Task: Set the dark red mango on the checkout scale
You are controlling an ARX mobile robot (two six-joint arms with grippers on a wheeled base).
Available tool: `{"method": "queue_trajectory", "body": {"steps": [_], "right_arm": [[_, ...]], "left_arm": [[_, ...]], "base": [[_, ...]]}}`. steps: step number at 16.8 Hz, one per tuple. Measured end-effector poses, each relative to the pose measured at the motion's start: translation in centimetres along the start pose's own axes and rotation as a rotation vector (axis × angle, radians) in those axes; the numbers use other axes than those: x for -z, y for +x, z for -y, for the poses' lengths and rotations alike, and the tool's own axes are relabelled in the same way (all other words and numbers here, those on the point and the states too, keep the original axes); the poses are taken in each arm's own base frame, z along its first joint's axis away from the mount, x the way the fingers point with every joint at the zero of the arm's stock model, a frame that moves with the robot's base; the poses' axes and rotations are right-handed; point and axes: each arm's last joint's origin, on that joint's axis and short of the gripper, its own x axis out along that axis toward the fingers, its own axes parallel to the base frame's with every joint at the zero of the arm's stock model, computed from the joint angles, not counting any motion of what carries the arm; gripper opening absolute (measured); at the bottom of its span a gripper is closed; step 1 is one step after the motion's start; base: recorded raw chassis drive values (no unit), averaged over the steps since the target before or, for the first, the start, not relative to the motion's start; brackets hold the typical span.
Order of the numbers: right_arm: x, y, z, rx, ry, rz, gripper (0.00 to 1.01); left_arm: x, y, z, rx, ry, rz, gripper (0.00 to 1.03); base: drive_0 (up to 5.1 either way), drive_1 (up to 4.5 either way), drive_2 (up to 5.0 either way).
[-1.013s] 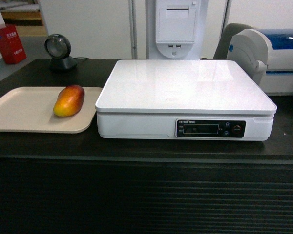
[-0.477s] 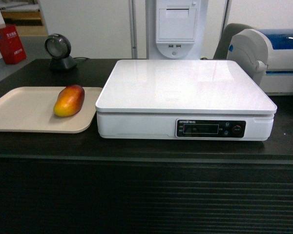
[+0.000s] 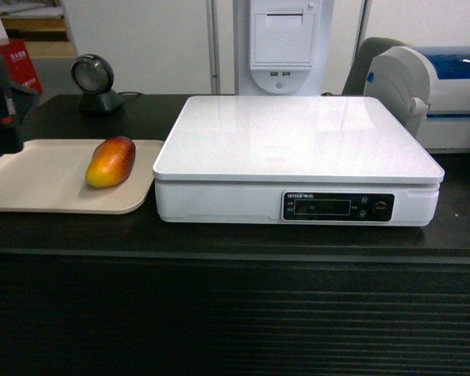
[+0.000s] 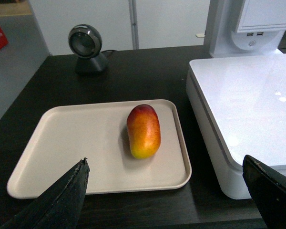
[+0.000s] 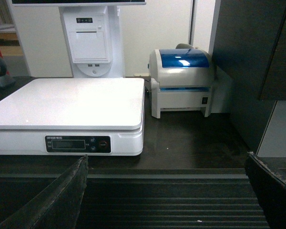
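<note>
Hovering above the near edge of a beige tray, the left claw stood wide open, its two dark fingertips framing the bottom corners of the left wrist view and touching nothing. From the head camera, only a dark part of that arm showed at the far left edge, raised over the tray's outer end.

The dark red mango lay on its side on the right portion of the tray, red end away from the robot and yellow-orange end toward it; in the left wrist view the mango sat between and beyond the spread fingertips, apart from both. The white scale stood just beside the tray on the black checkout table, its glossy platform bare and its black display panel facing the robot.

The right claw hung low in front of the table's ribbed front panel, jaws likewise spread wide and holding nothing, with the scale ahead and to its left. A blue-lidded label printer stood just right of the scale, and a round black scanner sat behind the tray.
</note>
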Motion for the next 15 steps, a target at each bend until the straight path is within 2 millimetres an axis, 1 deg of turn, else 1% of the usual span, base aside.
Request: {"method": "queue_trajectory", "body": {"steps": [1,4,6,8,9,11,13,15], "right_arm": [[0.0,0.0,0.0,0.0,0.0,0.0,0.98],[0.0,0.0,0.0,0.0,0.0,0.0,0.98],[0.0,0.0,0.0,0.0,0.0,0.0,0.98],[0.0,0.0,0.0,0.0,0.0,0.0,0.98],[0.0,0.0,0.0,0.0,0.0,0.0,0.98],[0.0,0.0,0.0,0.0,0.0,0.0,0.98],[0.0,0.0,0.0,0.0,0.0,0.0,0.98],[0.0,0.0,0.0,0.0,0.0,0.0,0.98]], "left_arm": [[0.2,1.2,0.2,0.012,0.009,-0.017,0.98],[0.4,3.6,0.5,0.043,0.017,-0.05,0.98],[0.3,5.1,0.5,0.048,0.029,-0.065,0.98],[0.1,6.9,0.4,0.06,0.031,-0.083,0.98],[-0.1,8.1,0.1,0.068,0.027,-0.099,0.98],[-0.4,9.6,-0.4,0.066,0.016,-0.118,0.98],[-0.9,11.6,-1.3,0.06,0.006,-0.142,0.98],[-1.0,13.2,-1.8,0.058,-0.006,-0.174,0.98]], "base": [[0.0,0.0,0.0],[0.0,0.0,0.0],[0.0,0.0,0.0],[0.0,0.0,0.0],[0.0,0.0,0.0],[0.0,0.0,0.0],[0.0,0.0,0.0],[0.0,0.0,0.0]]}}
